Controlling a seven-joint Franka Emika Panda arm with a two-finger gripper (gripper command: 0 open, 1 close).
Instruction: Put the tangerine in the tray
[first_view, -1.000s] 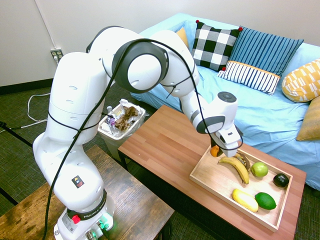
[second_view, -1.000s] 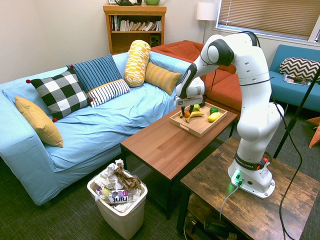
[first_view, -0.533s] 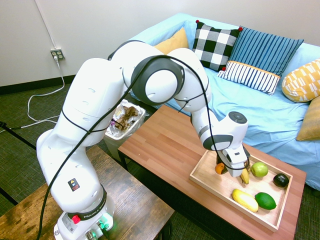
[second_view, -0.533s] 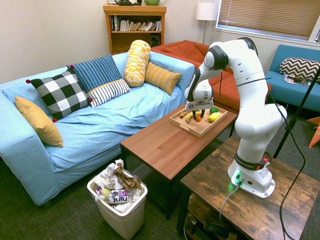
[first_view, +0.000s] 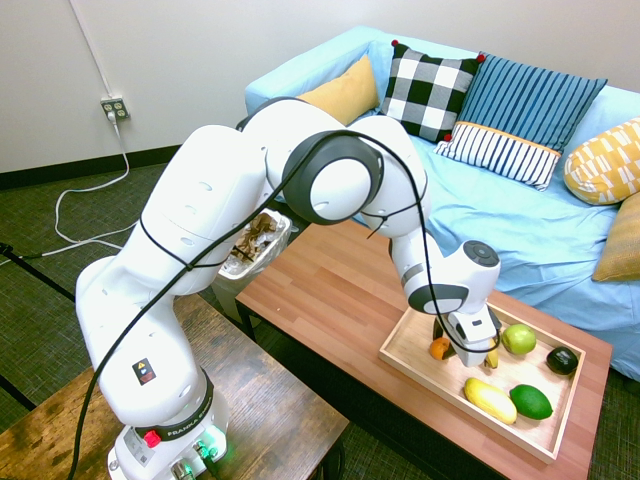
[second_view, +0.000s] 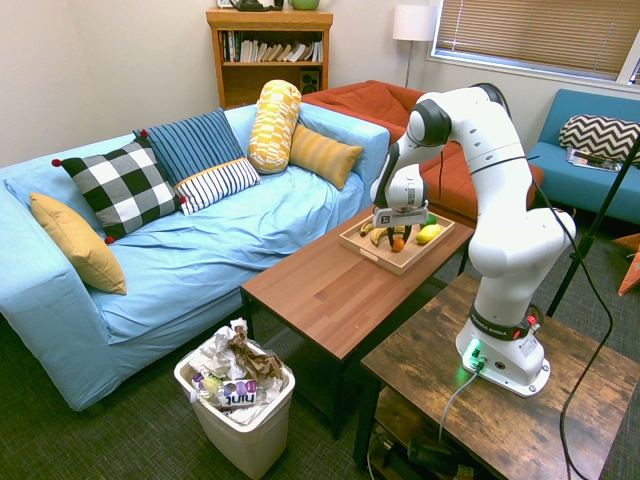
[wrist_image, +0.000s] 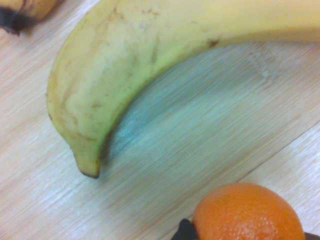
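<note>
Down into the tray (first_view: 420, 372) the arm has dropped since a second ago, when it hung higher over the tray's near corner with the fruit well clear of the wood. Now the jaws are clenched on the tangerine (first_view: 440, 348), pointing straight down, and the fruit sits low inside the tray, near the end closest to the bare stretch of the table (first_view: 330, 290); whether it touches the wood I cannot tell from the room views. In the wrist view the tangerine (wrist_image: 247, 212) shows at the lower edge over pale wood grain, with the tip of a banana (wrist_image: 110, 85) just beside it but apart.

Around the grip, the banana (first_view: 490, 355) is mostly hidden behind the hand. A green apple (first_view: 518, 339) lies past it toward the sofa-side rim, and a dark avocado-like fruit (first_view: 562, 361) sits at the far end. Along the front rim rest a yellow oblong fruit (first_view: 489, 399) and a green lime (first_view: 531, 401), close together. The tray itself occupies the table's end farthest from the wastebasket (first_view: 243, 245), which stands on the floor beside the opposite end. A blue sofa (first_view: 520, 220) with pillows runs behind the table.
</note>
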